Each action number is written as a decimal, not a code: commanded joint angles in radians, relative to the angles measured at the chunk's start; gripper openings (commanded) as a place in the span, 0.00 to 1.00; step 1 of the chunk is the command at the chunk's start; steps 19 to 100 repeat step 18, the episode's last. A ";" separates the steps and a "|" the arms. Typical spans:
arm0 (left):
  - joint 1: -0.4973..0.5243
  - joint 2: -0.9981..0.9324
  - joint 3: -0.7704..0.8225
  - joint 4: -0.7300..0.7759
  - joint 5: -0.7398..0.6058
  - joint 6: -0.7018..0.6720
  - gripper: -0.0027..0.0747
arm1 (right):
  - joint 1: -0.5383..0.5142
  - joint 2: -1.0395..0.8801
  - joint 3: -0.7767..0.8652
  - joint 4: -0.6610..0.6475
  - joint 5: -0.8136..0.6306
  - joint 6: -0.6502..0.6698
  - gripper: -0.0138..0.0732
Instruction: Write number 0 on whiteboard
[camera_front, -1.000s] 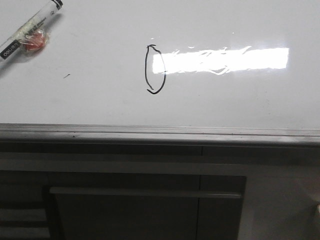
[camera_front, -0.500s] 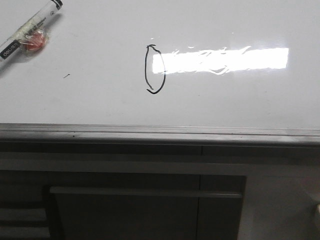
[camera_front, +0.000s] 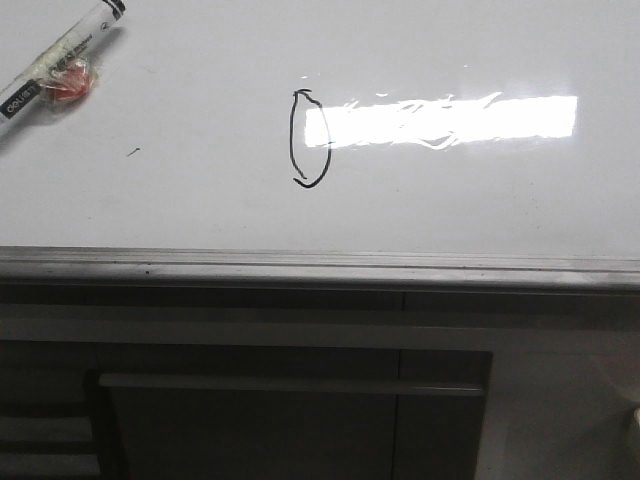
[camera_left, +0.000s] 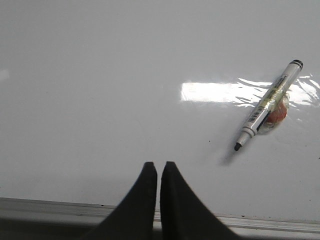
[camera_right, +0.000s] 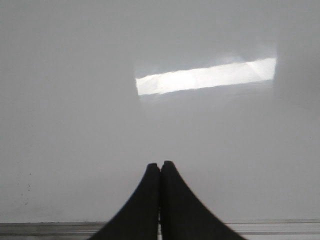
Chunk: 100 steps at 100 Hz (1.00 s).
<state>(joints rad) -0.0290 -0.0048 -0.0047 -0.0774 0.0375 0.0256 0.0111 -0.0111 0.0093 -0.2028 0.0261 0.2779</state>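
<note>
Sitting finished on the glossy white whiteboard (camera_front: 450, 200), the narrow black number 0 (camera_front: 310, 138) needs no retracing; left gripper (camera_left: 158, 167) and right gripper (camera_right: 160, 166) are resting closed, empty.

Lighting: overhead, cool, moderately dim. Whiteboard (camera_front: 480, 200) carries one long rectangular glare patch (camera_front: 440, 120) — ragged-edged in the front view, overlapping the right side of the number 0 (camera_front: 310, 138). Right wrist view soft, grey, low in contrast. Left wrist view sharper — marker (camera_left: 269, 104) casts a faint shadow. Cabinet (camera_front: 290, 410) below lies in shade.
</note>
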 joint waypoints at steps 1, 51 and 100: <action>-0.008 -0.023 0.024 -0.005 -0.076 -0.009 0.01 | -0.007 -0.016 0.013 -0.012 -0.079 0.002 0.07; -0.008 -0.023 0.024 -0.005 -0.076 -0.009 0.01 | -0.007 -0.016 0.013 -0.012 -0.079 0.002 0.07; -0.008 -0.023 0.024 -0.005 -0.076 -0.009 0.01 | -0.007 -0.016 0.013 -0.012 -0.079 0.002 0.07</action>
